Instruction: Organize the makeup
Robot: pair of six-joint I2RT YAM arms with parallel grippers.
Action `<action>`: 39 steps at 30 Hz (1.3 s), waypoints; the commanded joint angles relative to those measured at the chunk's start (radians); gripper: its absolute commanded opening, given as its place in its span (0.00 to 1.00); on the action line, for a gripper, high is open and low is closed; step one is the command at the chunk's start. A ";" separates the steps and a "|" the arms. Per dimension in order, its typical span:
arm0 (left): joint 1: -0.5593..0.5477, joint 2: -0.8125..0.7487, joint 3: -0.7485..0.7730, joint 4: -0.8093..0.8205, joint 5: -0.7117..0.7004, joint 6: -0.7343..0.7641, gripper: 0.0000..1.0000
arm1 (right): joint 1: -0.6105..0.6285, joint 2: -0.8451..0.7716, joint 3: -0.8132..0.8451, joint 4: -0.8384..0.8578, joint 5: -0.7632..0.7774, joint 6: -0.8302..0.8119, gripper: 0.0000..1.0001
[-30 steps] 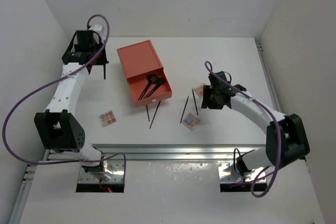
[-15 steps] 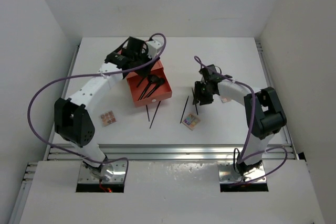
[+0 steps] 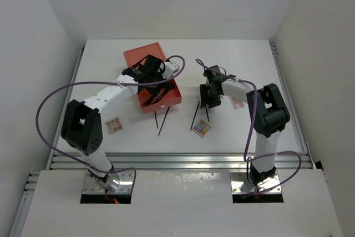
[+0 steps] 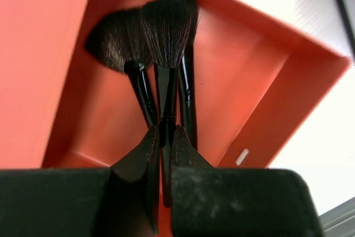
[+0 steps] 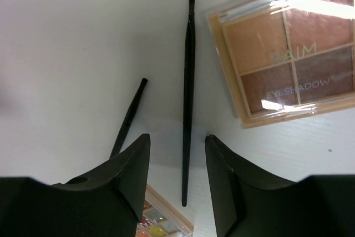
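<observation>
1. Risk on the right side: the right gripper (image 5: 177, 140) has its fingers spread apart astride a thin black pencil (image 5: 188, 81) lying on the table (image 5: 66, 37). We judge that an off-centre pinch could roll or flick so slim a stick away. The fingers might also nudge the brown eyeshadow palette (image 5: 288, 48) just beside it.
2. Risk on the left: the left gripper (image 4: 165, 132) is clamped on the handle of a black brush (image 4: 165, 31) inside the open orange drawer box (image 4: 50, 54). We think a tilted release could leave it propped across the two other brushes (image 4: 113, 43) lying there, or against the wall.
3. Look of the makeup:
   - The brushes in the drawer have fluffy dark bristles and glossy black handles.
   - The pencils on the table are needle-thin, with a second pencil (image 5: 130, 116) near the first.
   - The brown palette shows four squares under a clear lid.
   - A multicoloured palette (image 3: 202, 128) lies near the pencils.
   - A pink palette (image 3: 113, 124) sits well apart to the left.
</observation>
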 commanded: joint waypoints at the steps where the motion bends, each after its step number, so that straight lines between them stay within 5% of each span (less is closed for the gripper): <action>1: 0.027 -0.051 -0.025 0.034 -0.025 -0.014 0.01 | 0.009 0.011 0.042 -0.007 0.028 -0.028 0.46; 5: 0.018 -0.042 -0.030 0.034 -0.025 -0.014 0.33 | 0.012 0.037 0.064 0.003 0.030 -0.028 0.47; 11: 0.018 -0.042 0.082 0.025 -0.024 -0.047 0.47 | 0.018 0.085 0.113 -0.059 0.045 -0.043 0.43; 25: 0.217 0.080 0.341 -0.004 -0.019 -0.216 0.50 | 0.038 0.108 0.059 -0.083 0.151 -0.060 0.23; 33: 0.275 0.166 0.315 0.130 -0.088 -0.216 0.50 | 0.042 0.088 0.048 -0.097 0.195 -0.080 0.00; 39: 0.284 0.195 0.275 0.178 -0.097 -0.216 0.50 | 0.053 0.067 0.059 -0.108 0.217 -0.094 0.00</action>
